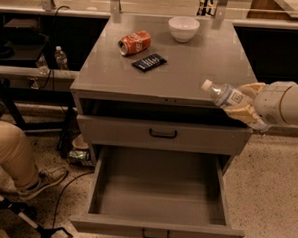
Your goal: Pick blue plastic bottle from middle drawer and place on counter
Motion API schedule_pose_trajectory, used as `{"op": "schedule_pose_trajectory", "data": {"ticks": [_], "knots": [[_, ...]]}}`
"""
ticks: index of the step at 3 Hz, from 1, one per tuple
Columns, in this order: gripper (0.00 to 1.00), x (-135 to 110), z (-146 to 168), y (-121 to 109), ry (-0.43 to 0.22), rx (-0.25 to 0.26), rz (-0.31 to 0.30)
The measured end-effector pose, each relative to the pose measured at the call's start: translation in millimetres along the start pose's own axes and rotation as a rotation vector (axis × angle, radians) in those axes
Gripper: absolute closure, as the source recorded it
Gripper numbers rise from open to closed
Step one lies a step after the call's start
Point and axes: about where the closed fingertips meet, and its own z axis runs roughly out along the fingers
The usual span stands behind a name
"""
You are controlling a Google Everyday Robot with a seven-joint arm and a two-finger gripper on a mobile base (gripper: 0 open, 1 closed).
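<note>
My gripper (pixel 244 103) reaches in from the right and is shut on the blue plastic bottle (pixel 224 95). The bottle is tilted, white cap pointing up and left, and hangs level with the counter's front right edge. The counter (pixel 192 63) is the grey top of the cabinet. The middle drawer (pixel 157 191) is pulled fully open below, and nothing shows inside it. The shallower drawer (pixel 163 134) above it is closed.
On the counter lie a red soda can (pixel 134 42) on its side, a black packet (pixel 149 62) and a white bowl (pixel 183 28) at the back. A person's leg and shoe (pixel 16 159) are at the left. A small clear bottle (pixel 60 57) stands on the left shelf.
</note>
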Motion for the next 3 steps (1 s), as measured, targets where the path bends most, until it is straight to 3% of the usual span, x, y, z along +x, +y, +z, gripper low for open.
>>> {"op": "schedule_pose_trajectory", "data": {"ticks": [1, 3], "knots": [[1.00, -1, 1, -2, -0.002, -0.001, 0.001], [1.00, -34, 17, -42, -0.022, -0.031, 0.015]]}}
